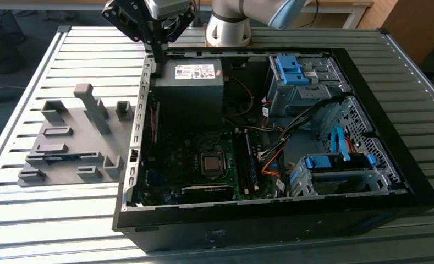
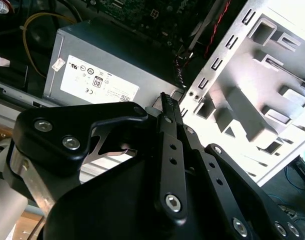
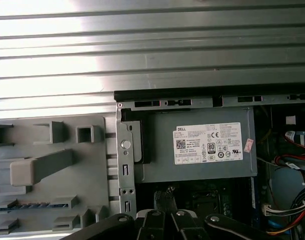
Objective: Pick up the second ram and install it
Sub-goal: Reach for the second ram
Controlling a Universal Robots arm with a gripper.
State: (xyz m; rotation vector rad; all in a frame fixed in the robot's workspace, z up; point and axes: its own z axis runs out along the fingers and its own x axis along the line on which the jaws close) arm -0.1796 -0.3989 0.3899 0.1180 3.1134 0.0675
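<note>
The second ram (image 1: 55,158) is a thin blue-green stick lying in a slot of the grey holder tray (image 1: 70,179), on the exterior view's left of the computer case; the first wrist view also catches the ram (image 3: 32,205). My gripper (image 1: 160,57) hangs above the case's back left corner, beside the power supply (image 1: 191,77), well apart from the ram. In the second wrist view the gripper (image 2: 166,100) has its fingers shut together with nothing between them. The gripper (image 3: 166,194) points at the case edge.
The open black computer case (image 1: 393,203) lies on a slatted metal table (image 1: 48,220). Inside are the motherboard with memory slots (image 1: 246,165), cables, and blue drive cages (image 1: 297,71). Upright grey blocks (image 1: 92,107) stand on the holder tray.
</note>
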